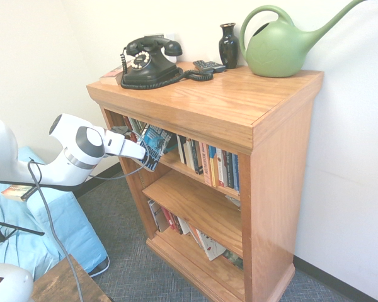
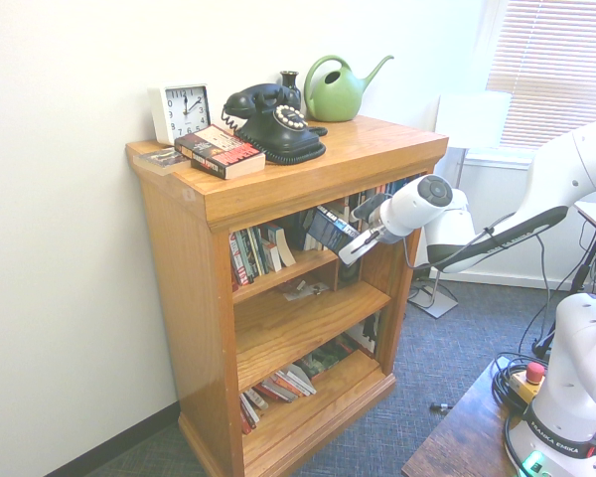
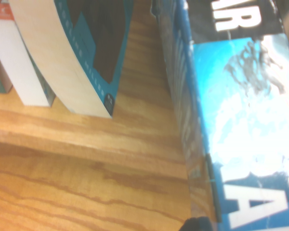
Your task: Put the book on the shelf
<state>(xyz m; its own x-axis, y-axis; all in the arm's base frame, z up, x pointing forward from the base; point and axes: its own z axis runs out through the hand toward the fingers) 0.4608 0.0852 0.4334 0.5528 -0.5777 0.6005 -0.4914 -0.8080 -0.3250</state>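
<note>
The book (image 1: 155,143), blue and black with white lettering, hangs tilted at the front of the shelf's (image 1: 208,100) top compartment, just above the upper inner board. My gripper (image 1: 142,151) is shut on its lower edge, reaching in from the room side. From the other side, the book (image 2: 328,229) sits between the left group of upright books and the right group, with my gripper (image 2: 354,248) to the right of it. In the wrist view the book's blue cover (image 3: 241,120) fills one side, above the wooden board (image 3: 86,159) and beside a leaning book (image 3: 62,57).
On the slab stand a black telephone (image 1: 148,61), a dark vase (image 1: 229,44), a green watering can (image 1: 280,44), a white clock (image 2: 180,111) and a flat book (image 2: 219,151). Upright books (image 1: 214,165) line the upper board. A small dark table (image 1: 66,286) is in front.
</note>
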